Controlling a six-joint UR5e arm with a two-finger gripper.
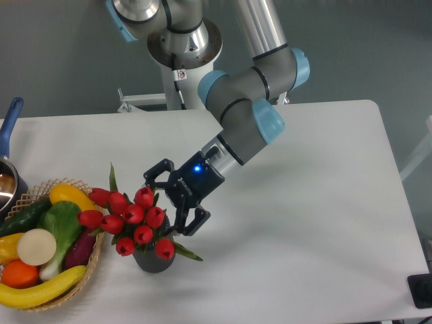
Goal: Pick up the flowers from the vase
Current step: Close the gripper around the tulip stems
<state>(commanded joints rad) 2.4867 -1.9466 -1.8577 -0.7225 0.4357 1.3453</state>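
Red tulip flowers, light and easily crushed, stand in the dark ribbed vase near the desk's front-left corner, beside a wicker basket; the gripper, spread wide and empty, should close gently around the clustered stems.

Arm reaching down to the left, jaws spread

The gripper angles down-left from a bent wrist, fingers apparently wide apart, blue light glowing.

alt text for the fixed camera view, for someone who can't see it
A robot arm's open pincer reaches the right side of red flowers standing in a dark vase on a white table. A wicker basket of fruit and vegetables sits to the left.
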